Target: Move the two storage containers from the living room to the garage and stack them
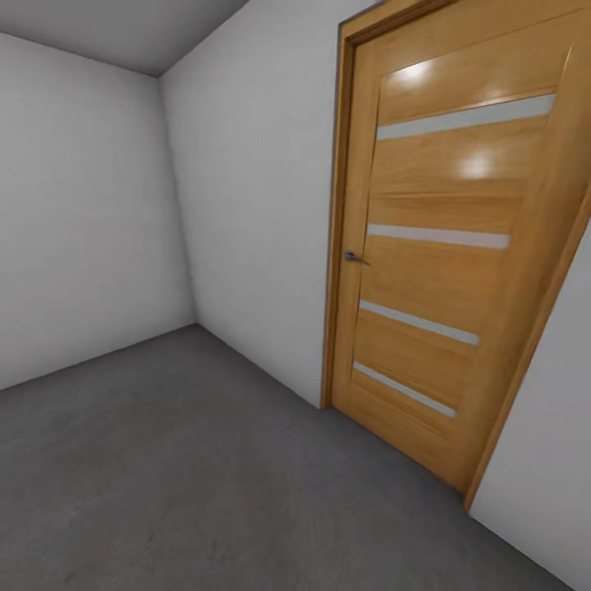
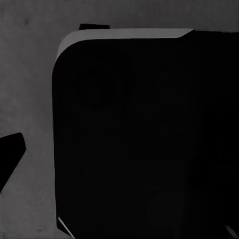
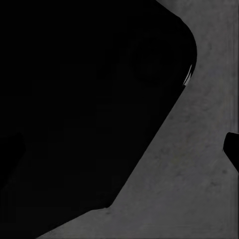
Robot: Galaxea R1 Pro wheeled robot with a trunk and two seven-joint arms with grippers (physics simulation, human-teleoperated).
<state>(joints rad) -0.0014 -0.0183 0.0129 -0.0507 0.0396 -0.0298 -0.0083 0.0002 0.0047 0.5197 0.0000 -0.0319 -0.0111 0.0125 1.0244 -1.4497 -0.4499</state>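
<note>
Two pale grey walls point(image 1: 90, 213) meet at the far left; a closed wooden door point(image 1: 451, 254) stands right on dark concrete floor point(image 1: 180, 476) — seemingly the garage. Wrist views face dark robot bodywork point(image 2: 144, 139); whether either tool is spread cannot be told — containers' whereabouts unknown.

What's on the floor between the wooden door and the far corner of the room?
Just grey floor along the white wall; the head view shows no object between the door and that corner.

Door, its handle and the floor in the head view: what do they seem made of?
The door looks like glossy varnished wood: visible grain, bright reflections, pale inset strips, perhaps frosted glass. Its handle looks like grey metal. The floor looks like matt concrete: dark grey and mottled.
</note>
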